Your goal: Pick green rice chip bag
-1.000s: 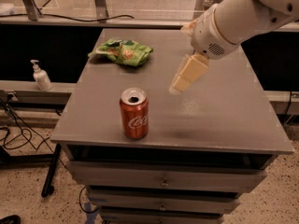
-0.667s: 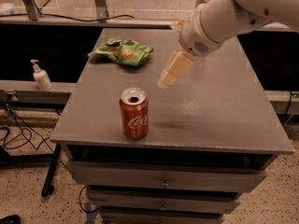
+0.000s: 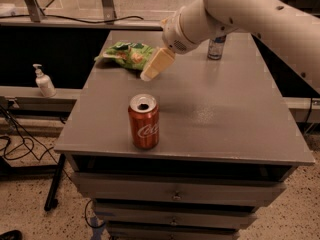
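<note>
The green rice chip bag (image 3: 126, 54), crumpled bright green with white and orange patches, lies flat at the far left of the grey table (image 3: 225, 119). My gripper (image 3: 153, 68), cream-coloured at the end of the white arm (image 3: 235, 14), hangs well above the table at the bag's right edge, pointing down and to the left. It overlaps the bag's right end in this view, but it does not touch the bag.
A red cola can (image 3: 144, 121) stands upright near the table's front left edge. A blue-silver slim can (image 3: 216, 47) stands at the back, partly hidden by the arm. A soap dispenser (image 3: 44, 81) sits on a ledge to the left. Drawers run below the tabletop.
The arm has swung left across the table. The gripper has gone from the middle of the table to the right edge of the green bag. The bag and the cans have not moved.
</note>
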`<state>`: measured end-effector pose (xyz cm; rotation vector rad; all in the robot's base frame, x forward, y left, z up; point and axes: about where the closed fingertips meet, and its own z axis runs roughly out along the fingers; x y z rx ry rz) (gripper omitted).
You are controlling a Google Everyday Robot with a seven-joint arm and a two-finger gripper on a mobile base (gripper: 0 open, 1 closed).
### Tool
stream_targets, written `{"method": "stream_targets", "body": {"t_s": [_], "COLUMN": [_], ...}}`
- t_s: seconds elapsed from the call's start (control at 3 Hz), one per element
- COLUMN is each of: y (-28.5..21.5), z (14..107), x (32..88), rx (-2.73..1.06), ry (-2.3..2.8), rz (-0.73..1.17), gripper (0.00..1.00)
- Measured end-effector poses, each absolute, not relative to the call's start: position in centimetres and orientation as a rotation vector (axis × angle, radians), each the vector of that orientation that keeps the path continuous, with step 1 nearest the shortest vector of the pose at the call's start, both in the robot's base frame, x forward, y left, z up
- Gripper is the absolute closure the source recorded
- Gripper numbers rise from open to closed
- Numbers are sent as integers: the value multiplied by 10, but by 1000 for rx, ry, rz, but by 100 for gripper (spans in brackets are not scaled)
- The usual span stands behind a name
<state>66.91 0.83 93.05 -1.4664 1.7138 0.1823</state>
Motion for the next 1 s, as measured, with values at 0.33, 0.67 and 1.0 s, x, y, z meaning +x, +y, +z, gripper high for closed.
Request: {"method": "stream_targets", "body": {"t_s": [0.33,0.67,1.0], "y": [38,65,73], "z": [923,904,886], "x": [692,712,733], "rx": [-1377,-1299,-1242], "ry": [1734,1741,1737], "rz": [227,232,187], "gripper": [0,0,0]}}
